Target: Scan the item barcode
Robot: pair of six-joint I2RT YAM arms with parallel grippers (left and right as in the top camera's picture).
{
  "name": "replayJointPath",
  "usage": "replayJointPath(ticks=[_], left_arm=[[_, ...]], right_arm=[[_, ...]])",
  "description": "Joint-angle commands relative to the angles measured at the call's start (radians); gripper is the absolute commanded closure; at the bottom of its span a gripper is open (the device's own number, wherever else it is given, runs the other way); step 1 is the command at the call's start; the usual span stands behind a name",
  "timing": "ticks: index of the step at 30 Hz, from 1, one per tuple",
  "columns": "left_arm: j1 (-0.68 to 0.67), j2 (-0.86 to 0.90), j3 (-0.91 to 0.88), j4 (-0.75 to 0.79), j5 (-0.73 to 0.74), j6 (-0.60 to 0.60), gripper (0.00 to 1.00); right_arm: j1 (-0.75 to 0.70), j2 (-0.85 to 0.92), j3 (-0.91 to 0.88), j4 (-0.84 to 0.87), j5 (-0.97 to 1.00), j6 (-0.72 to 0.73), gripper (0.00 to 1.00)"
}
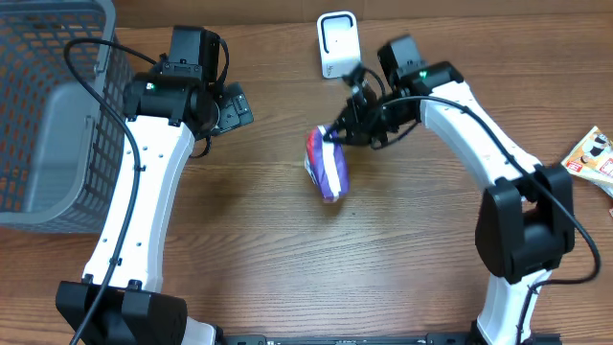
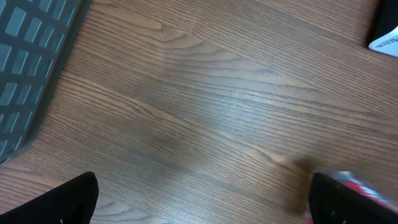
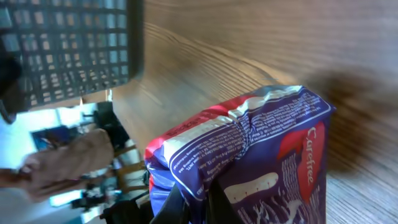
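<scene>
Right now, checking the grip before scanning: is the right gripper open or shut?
Shut on the packet: the right gripper pinches its edge, with no gap showing between the jaws in the wrist view.

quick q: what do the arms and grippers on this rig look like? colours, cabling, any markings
The left arm and right arm both have white curved shells with black joint housings and black bases. A loose black cable runs along each arm. The left gripper and right gripper are black. A small green light shows near the right wrist. No markings are readable.
</scene>
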Motion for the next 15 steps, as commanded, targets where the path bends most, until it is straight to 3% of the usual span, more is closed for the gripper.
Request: replayJointPath(ticks=[1,4,8,11,15], left_arm=[[0.004,0.006,0.005,0.001,-0.017,-0.021,0.00],[0.004,0.006,0.005,0.001,-0.017,-0.021,0.00],[0.004,0.006,0.005,0.001,-0.017,-0.021,0.00],[0.004,0.006,0.005,0.001,-0.017,-0.021,0.00],[0.004,0.006,0.005,0.001,-0.017,-0.021,0.00]], right_arm=[[-0.067,-0.002,-0.038,0.010,-0.024,0.026,0.94],[-0.145,-0.002,-0.039,-0.015,0.082,0.026,0.77],[-0.229,-0.002,-0.039,-0.071,0.306,0.023,0.65],[-0.282,-0.002,-0.039,-0.114,0.466,0.022,0.66],[-0.328,-0.003,-0.029,-0.166,0.474,-0.010,0.67]])
